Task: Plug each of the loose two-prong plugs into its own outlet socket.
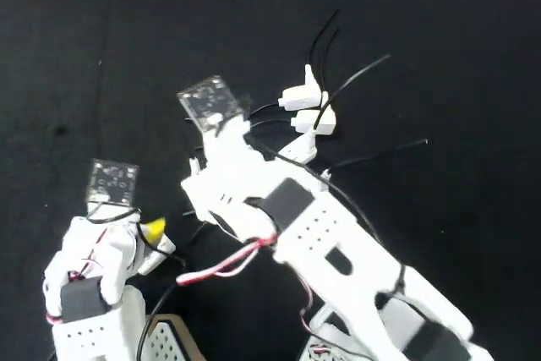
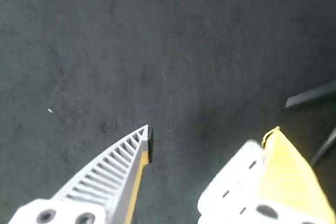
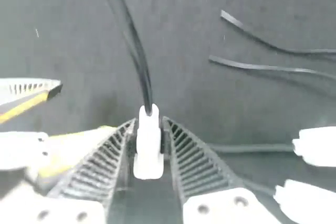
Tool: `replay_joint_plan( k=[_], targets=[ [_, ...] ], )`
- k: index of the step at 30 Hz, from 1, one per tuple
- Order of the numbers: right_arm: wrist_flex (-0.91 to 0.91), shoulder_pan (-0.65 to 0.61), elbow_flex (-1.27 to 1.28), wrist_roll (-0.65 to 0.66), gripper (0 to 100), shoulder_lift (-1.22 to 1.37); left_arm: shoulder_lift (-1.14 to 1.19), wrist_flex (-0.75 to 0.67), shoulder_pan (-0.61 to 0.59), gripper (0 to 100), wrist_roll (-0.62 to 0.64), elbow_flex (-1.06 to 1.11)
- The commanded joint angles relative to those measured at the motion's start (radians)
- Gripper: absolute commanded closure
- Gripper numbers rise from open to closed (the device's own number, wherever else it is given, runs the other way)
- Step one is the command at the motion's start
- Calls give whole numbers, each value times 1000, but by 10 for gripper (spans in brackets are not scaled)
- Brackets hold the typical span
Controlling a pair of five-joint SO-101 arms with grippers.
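plug is being gripped over the black table
the right gripper is squeezing its white body between both jaws; the left gripper is hovering close by, jaws spread wide; two white connectors are lying side by side nearby; a black cord is trailing off the plug.

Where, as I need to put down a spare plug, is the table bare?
Bare table lies along the far left, beyond the left gripper, and on the right past the black cables. It is crowded mid-table: the two white connectors, their cables, and the right gripper shut on a plug.
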Motion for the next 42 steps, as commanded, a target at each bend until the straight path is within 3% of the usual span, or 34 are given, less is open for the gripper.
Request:
replay_joint_plan(
  k=[1, 9, 14, 21, 26, 33, 42],
  targets=[
    [-161, 2, 90, -55, 986, -114, -8, -9, 54, 659, 114, -165],
    [-204, -48, 277, -57, 986, -383, -8, -9, 354, 661, 193, -213],
    [-206, -51, 344, -57, 986, -539, -8, -11, 404, 661, 193, -222],
    [-203, -58, 387, -58, 987, -604, -9, -68, 395, 661, 203, -222],
    [-132, -115, 348, -52, 987, -561, -9, -166, 371, 661, 334, -220],
    [29, -118, 214, -49, 987, -463, -9, -218, 209, 661, 341, -216],
    [117, -117, 84, 0, 987, -260, -8, -170, 170, 661, 288, -216]
  ],
)
